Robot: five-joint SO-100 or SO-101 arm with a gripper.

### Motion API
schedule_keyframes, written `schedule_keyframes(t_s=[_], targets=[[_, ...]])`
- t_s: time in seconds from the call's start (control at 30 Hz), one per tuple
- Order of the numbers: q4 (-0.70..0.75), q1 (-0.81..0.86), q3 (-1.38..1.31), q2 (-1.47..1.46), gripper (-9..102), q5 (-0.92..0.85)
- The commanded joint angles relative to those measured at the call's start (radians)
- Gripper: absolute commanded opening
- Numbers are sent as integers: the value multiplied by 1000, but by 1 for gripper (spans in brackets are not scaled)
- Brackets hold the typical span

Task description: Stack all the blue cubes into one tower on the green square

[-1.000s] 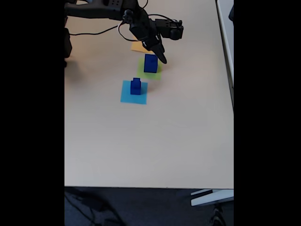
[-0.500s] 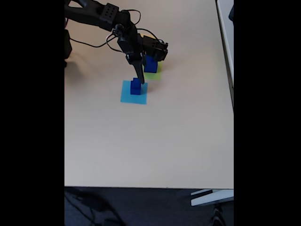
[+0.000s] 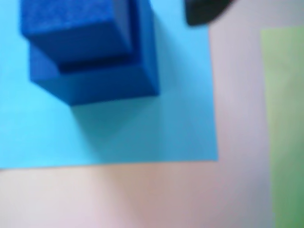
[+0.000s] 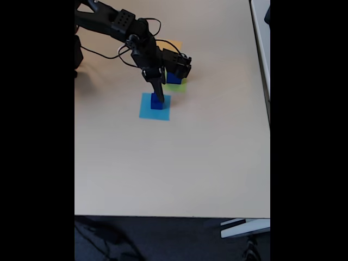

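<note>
Two dark blue cubes (image 3: 95, 61) stand stacked on the light blue square (image 3: 156, 128), the smaller one on top. In the wrist view one black fingertip (image 3: 204, 12) shows just right of them, with a gap between. In the fixed view my gripper (image 4: 158, 97) points down onto this small stack (image 4: 157, 103) and covers its top. It looks open, with nothing held. Behind the arm, a larger blue cube (image 4: 174, 79) sits on the green square (image 4: 179, 86), partly hidden by the wrist. The green square's edge (image 3: 285, 118) also shows at the right of the wrist view.
An orange-yellow square (image 4: 174, 44) lies beyond the green one, mostly behind the arm. Cables (image 4: 109, 53) hang from the arm at the back left. The beige table (image 4: 179, 163) ends at a front edge low in the fixed view and a right edge.
The arm swung from above the green square to the left and down. The gripper now sits low over the small stack on the light blue square. No cube moved.
</note>
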Motion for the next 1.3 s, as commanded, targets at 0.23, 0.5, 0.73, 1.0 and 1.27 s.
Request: schedule_keyframes(t_s=[0.23, 0.5, 0.73, 1.0, 1.27], targets=[[-12, 2, 18, 38, 29, 26], [-15, 26, 35, 28, 28, 5], [-15, 32, 52, 23, 26, -5], [-17, 41, 58, 3, 22, -20], [-17, 41, 61, 0, 19, -29]])
